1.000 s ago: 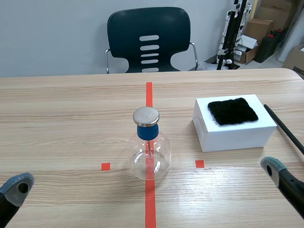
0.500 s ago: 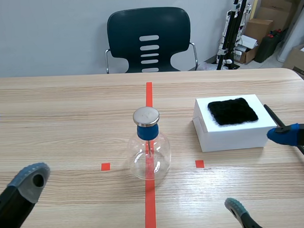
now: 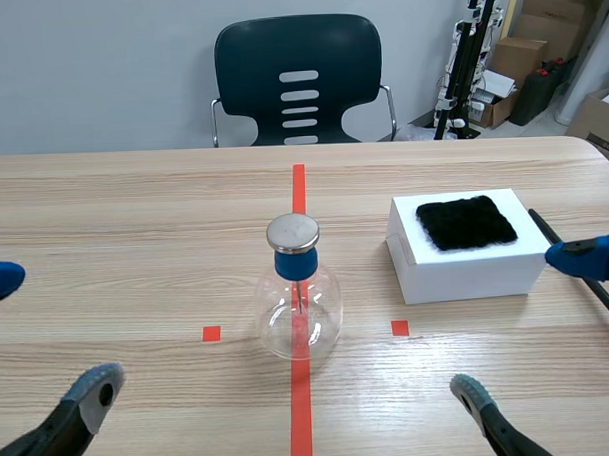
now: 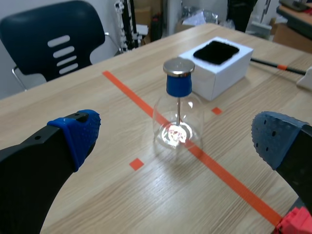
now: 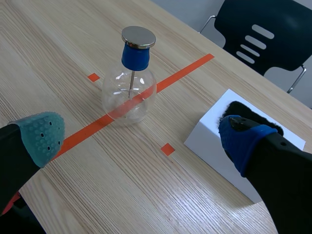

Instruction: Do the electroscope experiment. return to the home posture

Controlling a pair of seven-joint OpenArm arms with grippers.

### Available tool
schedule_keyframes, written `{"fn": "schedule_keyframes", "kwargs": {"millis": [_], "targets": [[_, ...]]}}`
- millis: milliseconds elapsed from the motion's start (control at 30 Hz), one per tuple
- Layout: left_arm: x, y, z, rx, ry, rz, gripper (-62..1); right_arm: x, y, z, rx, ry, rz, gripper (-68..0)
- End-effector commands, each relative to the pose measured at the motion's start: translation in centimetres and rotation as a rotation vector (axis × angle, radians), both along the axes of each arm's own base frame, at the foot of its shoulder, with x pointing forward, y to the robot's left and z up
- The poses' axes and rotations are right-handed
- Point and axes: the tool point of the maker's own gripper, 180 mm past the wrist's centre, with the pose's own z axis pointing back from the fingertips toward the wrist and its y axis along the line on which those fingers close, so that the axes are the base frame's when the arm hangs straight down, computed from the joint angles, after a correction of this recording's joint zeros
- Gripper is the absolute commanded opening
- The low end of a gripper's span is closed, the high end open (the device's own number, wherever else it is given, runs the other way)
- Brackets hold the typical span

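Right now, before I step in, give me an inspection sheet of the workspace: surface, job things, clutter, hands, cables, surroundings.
Surface: wooden table with orange-red tape marks.
Job's things: electroscope flask upright on the centre tape line; white box to its right with a black fur pad on top; black rod lying on the table right of the box.
Clutter: nothing seen.
Hands: left hand and right hand both open, empty, low on either side of the flask.
Cables: nothing seen.
Surroundings: dark chair across the table; cardboard boxes and a black stand behind.

Black rod [image 3: 543, 226] partly behind right gripper [image 3: 522, 323], cut by edge; electroscope [image 3: 300, 308] leaves indiscernible.
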Motion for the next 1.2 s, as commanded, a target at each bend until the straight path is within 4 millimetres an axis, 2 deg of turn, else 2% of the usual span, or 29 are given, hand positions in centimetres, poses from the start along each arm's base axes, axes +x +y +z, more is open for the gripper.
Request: {"fn": "schedule_keyframes", "kwargs": {"millis": [0, 1167], "targets": [[-0.37, -0.19, 0.06, -0.014, 0.013, 0.003, 1.4, 0.04, 0.12, 0.64, 0.022, -0.017, 0.004, 0.4], [-0.93, -0.20, -0.26, -0.017, 0.036, 0.003, 1.4, 0.04, 0.12, 0.65, 0.023, -0.017, 0.004, 0.4]]}}
